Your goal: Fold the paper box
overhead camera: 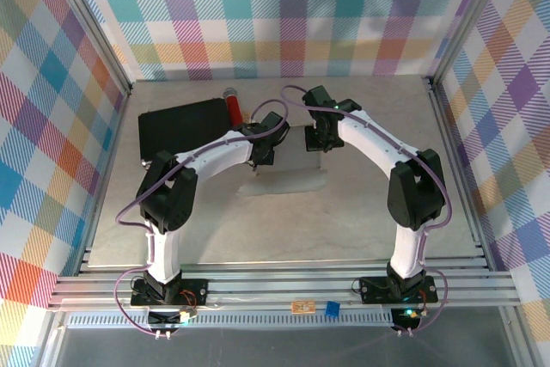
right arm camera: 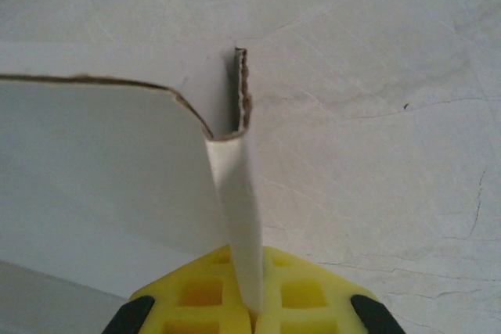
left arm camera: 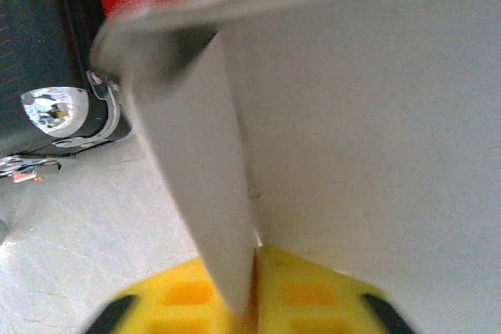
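No text, number or brand can be read. The box (right arm camera: 94, 170) is plain white card on the sides in view. On the front rail (overhead camera: 103, 291) sit a small orange tag (overhead camera: 301, 307) and a blue piece (overhead camera: 331, 308) — both too small to tell if they carry any marking.

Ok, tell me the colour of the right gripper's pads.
Yellow, with square recesses; clearest in the right wrist view, where the right gripper pinches the paper box.

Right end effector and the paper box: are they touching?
Touching. The right wrist view shows the right end effector clamped on a flap of the paper box.
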You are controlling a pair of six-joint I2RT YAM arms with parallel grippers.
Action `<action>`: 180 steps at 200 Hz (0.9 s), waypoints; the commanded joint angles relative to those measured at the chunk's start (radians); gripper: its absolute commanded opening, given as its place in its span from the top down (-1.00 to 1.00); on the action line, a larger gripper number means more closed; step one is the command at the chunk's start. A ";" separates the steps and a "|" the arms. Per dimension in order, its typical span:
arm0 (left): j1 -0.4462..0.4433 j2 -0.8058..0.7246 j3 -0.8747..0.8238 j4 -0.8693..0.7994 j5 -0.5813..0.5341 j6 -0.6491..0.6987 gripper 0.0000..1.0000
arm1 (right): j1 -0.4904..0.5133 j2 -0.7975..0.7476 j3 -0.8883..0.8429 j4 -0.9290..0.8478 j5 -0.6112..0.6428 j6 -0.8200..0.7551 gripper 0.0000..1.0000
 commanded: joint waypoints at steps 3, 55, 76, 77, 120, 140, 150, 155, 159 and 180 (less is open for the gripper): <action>0.020 -0.077 -0.038 -0.024 0.116 0.019 0.31 | -0.012 -0.016 -0.009 -0.010 -0.009 0.010 1.00; 0.035 -0.190 -0.088 0.039 0.251 0.009 -0.06 | -0.012 -0.016 -0.016 0.000 -0.007 -0.007 1.00; 0.053 -0.236 -0.120 0.050 0.255 0.000 -0.14 | -0.012 -0.022 -0.020 0.009 -0.007 -0.010 1.00; 0.055 -0.237 -0.122 0.052 0.258 -0.001 -0.14 | -0.012 -0.022 -0.021 0.010 -0.007 -0.010 1.00; 0.152 -0.270 -0.216 0.139 0.463 0.005 -0.12 | -0.012 -0.030 -0.015 0.017 -0.007 -0.018 1.00; 0.154 -0.225 -0.198 0.129 0.510 0.033 -0.05 | -0.012 -0.030 -0.011 0.017 -0.008 -0.019 1.00; 0.154 -0.210 -0.197 0.130 0.513 0.034 -0.03 | -0.012 -0.030 -0.009 0.017 -0.010 -0.017 1.00; 0.154 -0.205 -0.197 0.132 0.511 0.035 -0.02 | -0.012 -0.030 -0.009 0.017 -0.010 -0.016 1.00; 0.156 -0.201 -0.197 0.133 0.508 0.037 -0.02 | -0.012 -0.031 -0.008 0.017 -0.010 -0.016 1.00; 0.155 -0.173 -0.199 0.140 0.504 0.038 -0.01 | -0.013 -0.033 -0.007 0.016 -0.011 -0.017 1.00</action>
